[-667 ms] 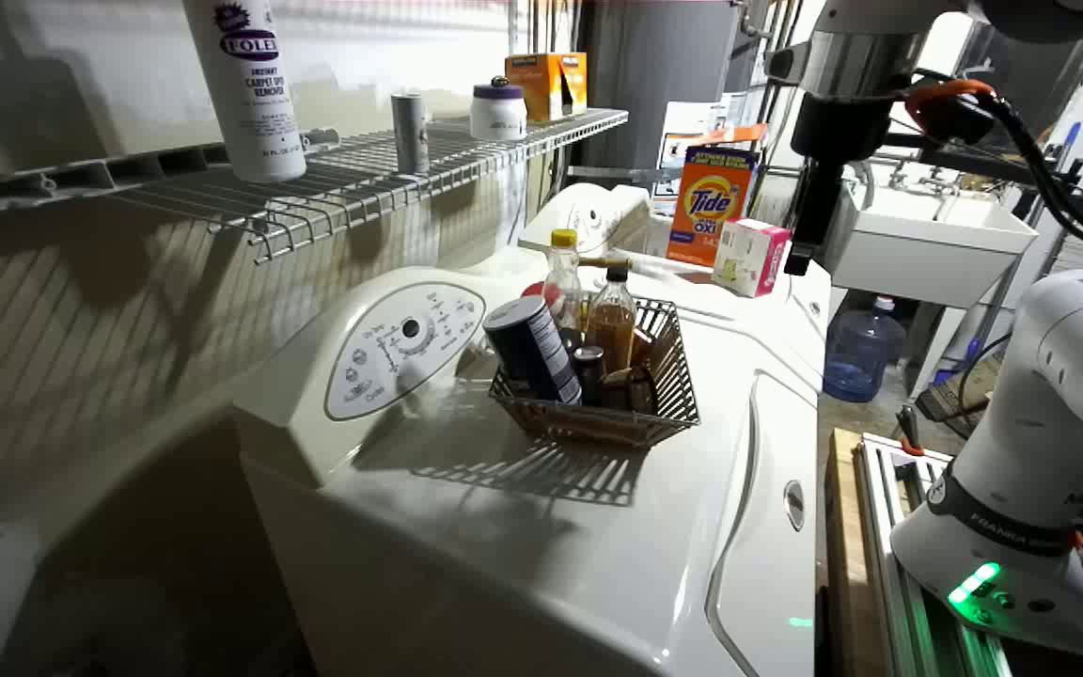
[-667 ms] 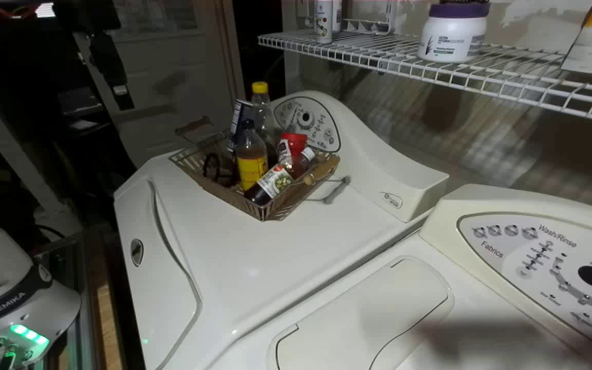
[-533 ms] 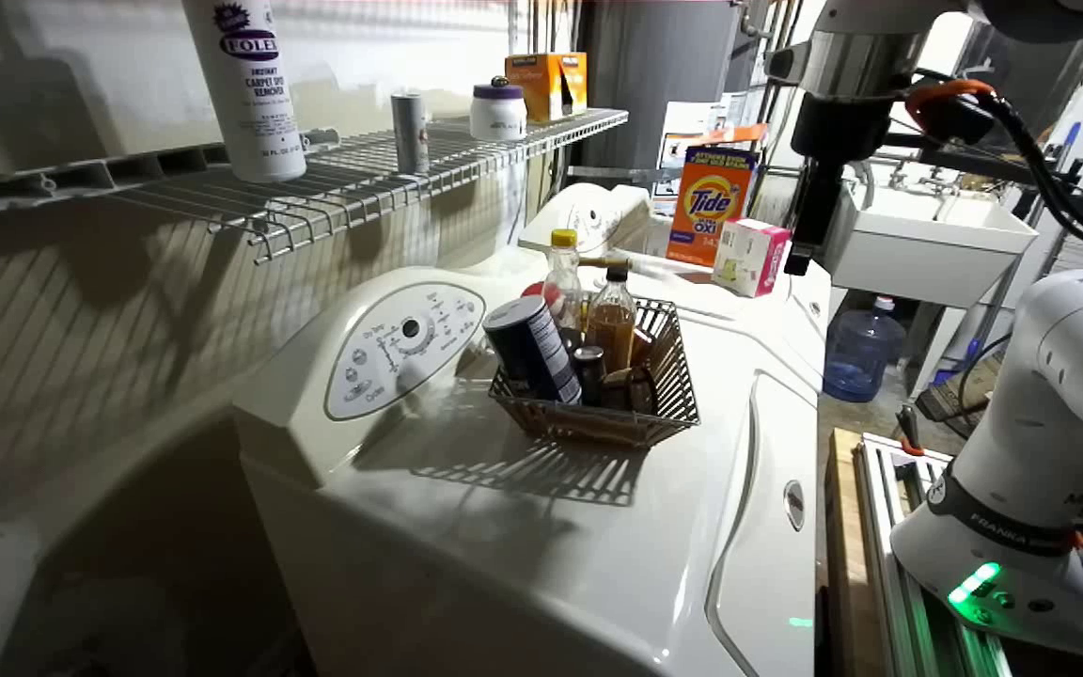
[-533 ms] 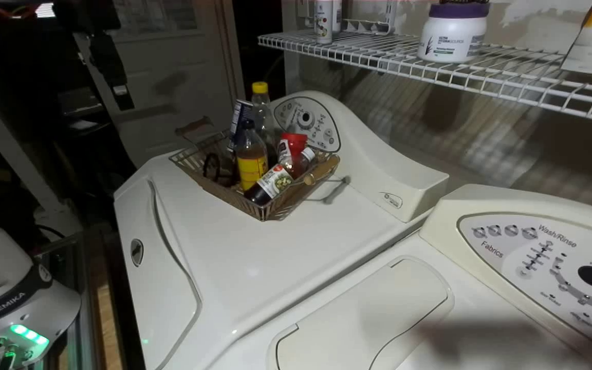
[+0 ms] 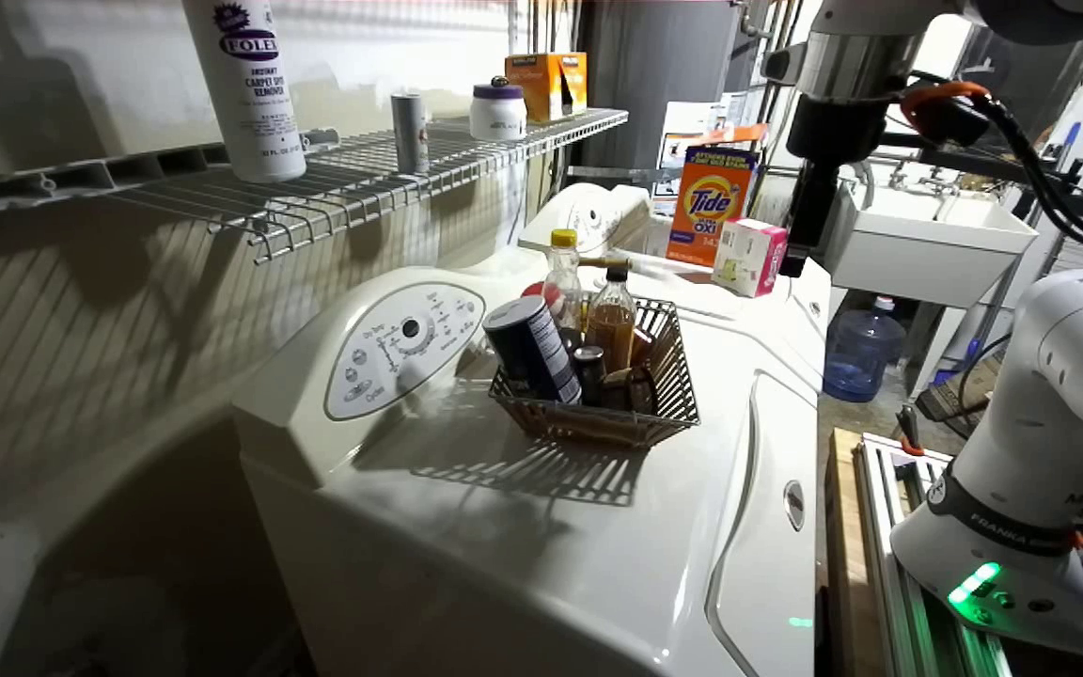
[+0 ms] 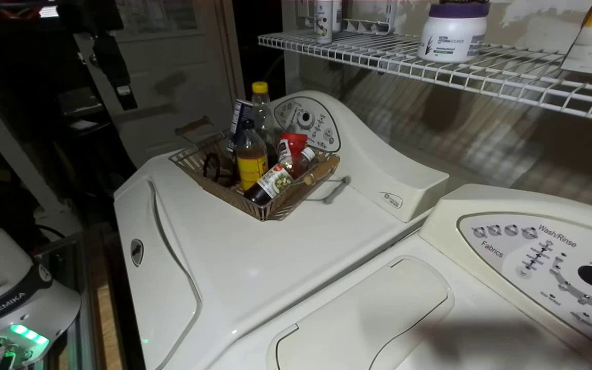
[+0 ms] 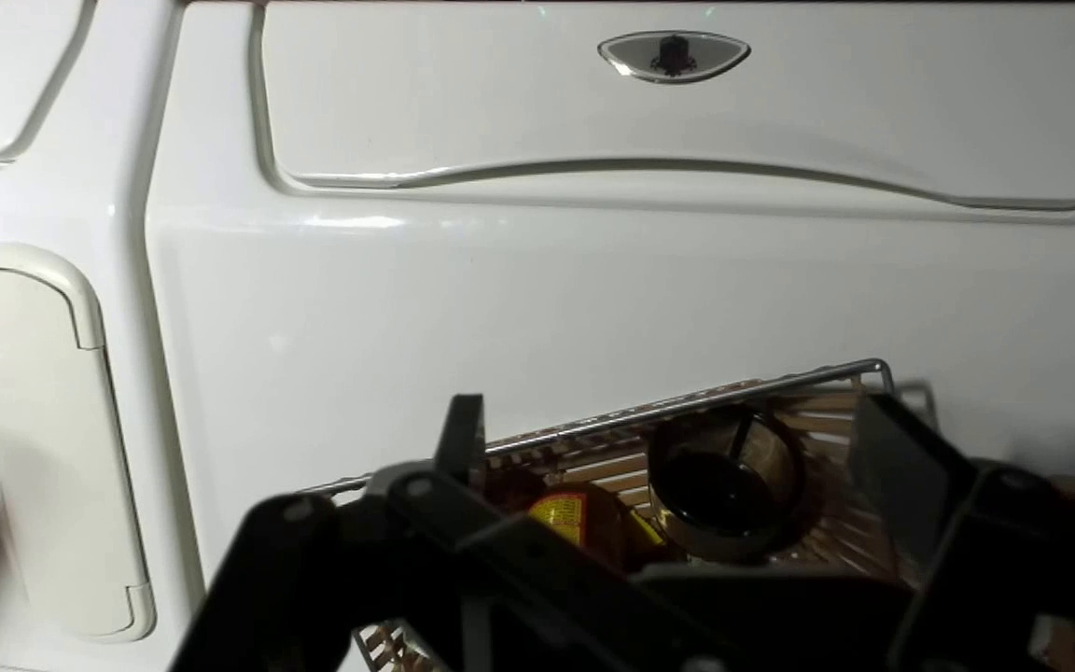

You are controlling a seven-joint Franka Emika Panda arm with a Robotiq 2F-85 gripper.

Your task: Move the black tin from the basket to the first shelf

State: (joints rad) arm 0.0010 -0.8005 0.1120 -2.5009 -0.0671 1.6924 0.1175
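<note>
Striped shadows are cast by the shelf (image 5: 462, 155) on the wall (image 5: 156, 310) and by the basket (image 5: 588, 428) on the machine (image 5: 504, 527); the gripper (image 7: 673, 434) is poorly lit.

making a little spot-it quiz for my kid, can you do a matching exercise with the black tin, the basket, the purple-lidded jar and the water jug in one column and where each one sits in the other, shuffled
Things
1. black tin
2. basket
3. purple-lidded jar
4. water jug

Places
A. down on the floor
B. inside the basket, among bottles
C. up on the wire shelf
D. directly on top of the white machine

Right pairs
1-B
2-D
3-C
4-A
</note>
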